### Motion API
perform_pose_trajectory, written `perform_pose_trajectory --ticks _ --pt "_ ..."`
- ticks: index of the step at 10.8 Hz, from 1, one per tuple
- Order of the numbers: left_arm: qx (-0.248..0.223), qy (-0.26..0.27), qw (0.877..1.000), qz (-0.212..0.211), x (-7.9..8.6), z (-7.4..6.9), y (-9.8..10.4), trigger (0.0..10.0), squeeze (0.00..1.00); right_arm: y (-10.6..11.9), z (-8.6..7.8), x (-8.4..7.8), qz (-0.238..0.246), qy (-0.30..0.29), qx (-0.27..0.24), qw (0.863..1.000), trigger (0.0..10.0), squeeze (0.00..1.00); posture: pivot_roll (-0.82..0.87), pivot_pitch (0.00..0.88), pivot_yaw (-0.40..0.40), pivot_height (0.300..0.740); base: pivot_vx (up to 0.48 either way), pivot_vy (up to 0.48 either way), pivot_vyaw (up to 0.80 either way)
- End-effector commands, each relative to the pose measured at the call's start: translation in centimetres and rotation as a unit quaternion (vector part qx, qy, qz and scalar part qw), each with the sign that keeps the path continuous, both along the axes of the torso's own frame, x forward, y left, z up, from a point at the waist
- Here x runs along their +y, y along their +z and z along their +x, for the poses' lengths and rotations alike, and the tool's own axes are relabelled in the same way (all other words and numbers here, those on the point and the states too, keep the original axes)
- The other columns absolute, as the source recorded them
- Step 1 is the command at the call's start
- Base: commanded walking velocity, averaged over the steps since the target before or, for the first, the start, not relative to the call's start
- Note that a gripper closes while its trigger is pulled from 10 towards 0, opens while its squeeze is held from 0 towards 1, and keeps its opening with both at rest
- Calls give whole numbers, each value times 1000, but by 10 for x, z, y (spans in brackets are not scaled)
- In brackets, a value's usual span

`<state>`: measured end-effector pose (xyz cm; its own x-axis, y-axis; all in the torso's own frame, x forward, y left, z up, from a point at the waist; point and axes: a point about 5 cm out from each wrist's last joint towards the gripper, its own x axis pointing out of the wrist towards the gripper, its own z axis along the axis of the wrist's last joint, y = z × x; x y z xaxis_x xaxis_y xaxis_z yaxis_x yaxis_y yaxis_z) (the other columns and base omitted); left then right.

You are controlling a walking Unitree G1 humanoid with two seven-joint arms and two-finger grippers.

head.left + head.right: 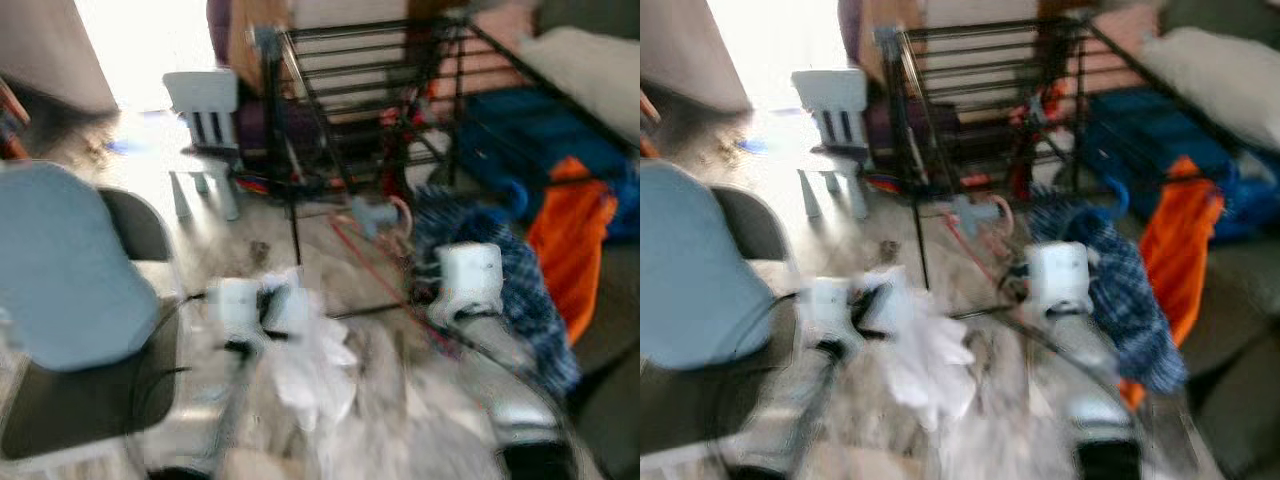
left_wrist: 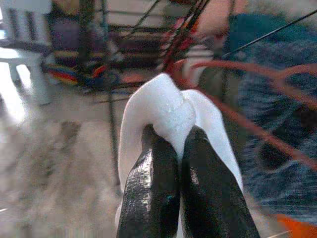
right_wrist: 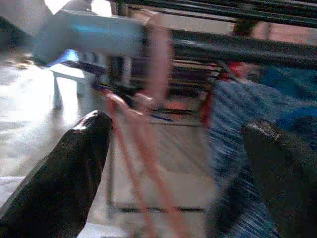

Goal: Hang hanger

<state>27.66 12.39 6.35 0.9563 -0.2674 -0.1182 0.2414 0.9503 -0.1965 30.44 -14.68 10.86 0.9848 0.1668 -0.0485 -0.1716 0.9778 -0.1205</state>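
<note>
2 grippers are up in front of a black drying rack (image 1: 370,80). The left gripper (image 2: 171,163) is clamped on a white garment (image 2: 166,111). The right gripper (image 3: 173,158) has its fingers spread wide, a reddish hanger (image 3: 143,148) between them, beside a blue plaid cloth (image 1: 500,270).

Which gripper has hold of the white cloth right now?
The left gripper: its fingers are pinched shut on the white cloth. The right gripper is open.
</note>
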Motion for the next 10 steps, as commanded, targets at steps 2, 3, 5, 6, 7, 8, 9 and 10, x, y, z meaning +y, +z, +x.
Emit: perform_pose_trajectory --ticks 2,3,5,6,7,8,9,10 --pt "-21 -10 1000 -7 -9 4 11 10000 0 -3 0 -12 -6 -13 16 1000 10000 0 -222 0 16 740 0 0 0" --pt "-19 -9 1000 -6 -9 4 10 10000 0 -7 2 -15 -12 -4 34 999 10000 0 -220 0 14 740 0 0 0" --pt "-15 -8 1000 -6 -8 4 9 10000 0 -8 7 -24 -18 -6 46 999 10000 0 -217 0 12 740 0 0 0" --pt "-14 -10 1000 -5 -9 4 9 10000 0 -10 9 -27 -24 -1 58 998 10000 0 -215 0 12 740 0 0 0" --pt "-14 -11 1000 -4 -9 4 9 10000 0 -9 12 -33 -37 -3 61 997 10000 0 -213 0 13 740 0 0 0" --pt "-10 -14 1000 -3 -8 4 9 10000 0 -7 19 -49 -59 -7 66 996 10000 0 -211 0 14 740 0 0 0" --pt "-4 -18 1000 0 -8 2 7 10000 0 -6 23 -58 -76 1 76 994 10000 0 -210 0 16 740 0 0 0" --pt "0 -19 1000 2 -8 1 5 10000 0 -9 25 -69 -100 11 89 991 10000 0 -207 0 14 740 0 0 0"
